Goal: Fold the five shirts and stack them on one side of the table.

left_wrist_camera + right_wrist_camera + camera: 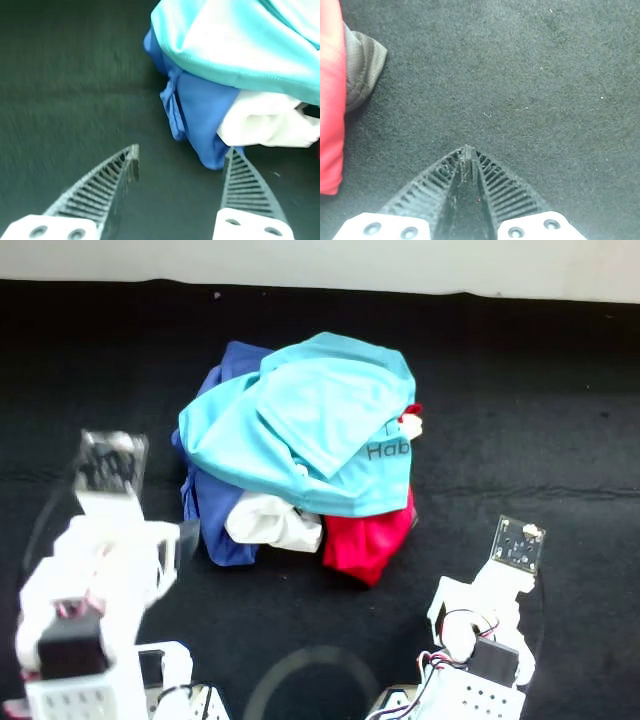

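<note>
Shirt heap (pixel 300 455) sits crumpled mid-table (pixel 560 420), no clear long axis: cyan shirt (pixel 310 420) draped across the top, blue shirt (pixel 200 115) under it on L side, white shirt (pixel 270 522) & red shirt (pixel 365 540) poking out toward the arms. L gripper (pixel 182 150) spread wide, tips just short of the blue shirt; R gripper (pixel 467 150) pinched closed on nothing, over bare table beside the red shirt

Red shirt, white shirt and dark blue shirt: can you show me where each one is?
red shirt (pixel 365 540), high view, middle of its bunched, sticking-out part
white shirt (pixel 272 522), high view, middle of its rolled lump
dark blue shirt (pixel 202 115), left wrist view, its crumpled middle
</note>
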### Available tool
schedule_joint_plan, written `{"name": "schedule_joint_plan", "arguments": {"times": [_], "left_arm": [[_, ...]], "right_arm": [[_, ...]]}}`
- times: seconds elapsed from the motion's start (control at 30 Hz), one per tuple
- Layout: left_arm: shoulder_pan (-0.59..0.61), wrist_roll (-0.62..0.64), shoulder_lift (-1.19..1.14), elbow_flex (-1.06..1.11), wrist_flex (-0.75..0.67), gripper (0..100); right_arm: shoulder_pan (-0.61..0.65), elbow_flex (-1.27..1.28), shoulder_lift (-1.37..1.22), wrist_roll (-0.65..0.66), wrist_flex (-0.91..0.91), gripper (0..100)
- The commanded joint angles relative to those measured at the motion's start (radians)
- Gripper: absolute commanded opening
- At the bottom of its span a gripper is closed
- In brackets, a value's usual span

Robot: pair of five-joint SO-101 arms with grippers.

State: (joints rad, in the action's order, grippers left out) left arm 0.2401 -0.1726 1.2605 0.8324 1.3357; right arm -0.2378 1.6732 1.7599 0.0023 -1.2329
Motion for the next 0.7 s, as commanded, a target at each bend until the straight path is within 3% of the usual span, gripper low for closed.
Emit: {"name": "schedule_joint_plan", "arguments": {"times": [0.0,0.3,0.67], "left_arm": [[-0.047,0.141,-0.305,-0.245,0.032,27],[-0.315,0.321,-0.753,-0.493,0.034,27],[-0.335,0.437,-1.125,-0.644,-0.133,32]], "right_arm": [[0.002,0.12,-0.01,-0.003,0.019,0.8],[0.002,0.12,-0.01,-0.003,0.019,0.8],[0.002,0.12,-0.01,-0.003,0.019,0.8]]}}
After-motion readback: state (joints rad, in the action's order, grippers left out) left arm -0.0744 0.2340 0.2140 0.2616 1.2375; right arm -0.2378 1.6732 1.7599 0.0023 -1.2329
